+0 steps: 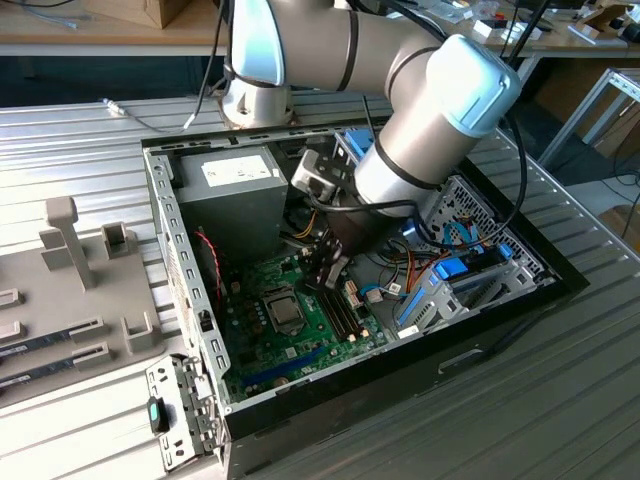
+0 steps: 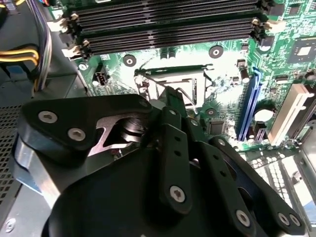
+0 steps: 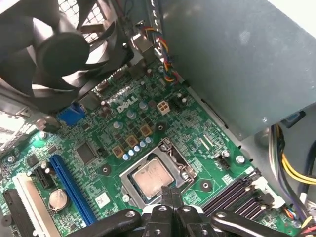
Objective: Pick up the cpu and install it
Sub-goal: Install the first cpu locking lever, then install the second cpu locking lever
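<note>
We see the cpu [image 3: 154,177] already lying in the motherboard socket [image 3: 129,174], with the gripper [image 3: 169,193] just above its edge. Its fingers are shut and hold nothing. Our worry: pressing down off-square could tilt the chip and bend socket pins.

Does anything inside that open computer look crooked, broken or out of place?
Nothing stands out. The small silvery square cpu lies flat and square in its metal socket frame on the large green motherboard, with the black pincer just beside it.

cpu [image 3: 153,177] | silvery square (green rim) | flat in motherboard socket
</note>
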### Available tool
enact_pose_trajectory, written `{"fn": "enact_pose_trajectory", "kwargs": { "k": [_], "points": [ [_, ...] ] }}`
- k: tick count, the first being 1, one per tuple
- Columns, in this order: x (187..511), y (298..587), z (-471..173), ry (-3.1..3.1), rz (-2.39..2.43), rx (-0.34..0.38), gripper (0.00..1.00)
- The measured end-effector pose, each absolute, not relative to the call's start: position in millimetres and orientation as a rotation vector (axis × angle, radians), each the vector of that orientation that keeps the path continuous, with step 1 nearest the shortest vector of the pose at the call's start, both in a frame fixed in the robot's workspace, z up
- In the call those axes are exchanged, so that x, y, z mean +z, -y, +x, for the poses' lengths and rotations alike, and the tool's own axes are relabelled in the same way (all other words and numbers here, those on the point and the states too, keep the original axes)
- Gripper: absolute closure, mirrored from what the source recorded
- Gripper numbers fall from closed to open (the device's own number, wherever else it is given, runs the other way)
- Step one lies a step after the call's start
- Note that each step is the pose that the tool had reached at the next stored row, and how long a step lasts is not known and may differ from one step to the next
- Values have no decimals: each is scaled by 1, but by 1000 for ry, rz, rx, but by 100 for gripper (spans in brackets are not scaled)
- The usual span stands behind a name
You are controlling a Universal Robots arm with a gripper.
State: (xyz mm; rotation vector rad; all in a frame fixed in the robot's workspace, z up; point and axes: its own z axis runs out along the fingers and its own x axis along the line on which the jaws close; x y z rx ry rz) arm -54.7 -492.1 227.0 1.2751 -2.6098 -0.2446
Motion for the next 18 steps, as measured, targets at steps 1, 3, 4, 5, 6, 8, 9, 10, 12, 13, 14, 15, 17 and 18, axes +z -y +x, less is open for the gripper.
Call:
{"fn": "enact_pose_trajectory", "kwargs": {
  "k": [1, 3, 4, 5, 6, 8, 9, 10, 12, 13, 14, 15, 17, 18],
  "points": [
    [225, 495, -54, 2609, 1275, -248, 89],
    [222, 498, -54, 2609, 1275, -250, 89],
    [220, 499, -53, 2608, 1275, -251, 89],
    [220, 499, -53, 2608, 1275, -251, 89],
    [220, 499, -53, 2608, 1275, -251, 89],
    [219, 499, -53, 2609, 1275, -252, 89],
    [219, 499, -53, 2609, 1275, -252, 89],
    [219, 499, -53, 2609, 1275, -251, 89],
    [219, 499, -54, 2634, 1288, -229, 89],
    [219, 499, -54, 2640, 1292, -224, 89],
    [219, 499, -54, 2641, 1292, -224, 89],
    [219, 499, -54, 2641, 1292, -224, 89],
    [219, 499, -54, 2641, 1292, -224, 89],
    [218, 499, -54, 2641, 1292, -223, 89]
  ]
}}
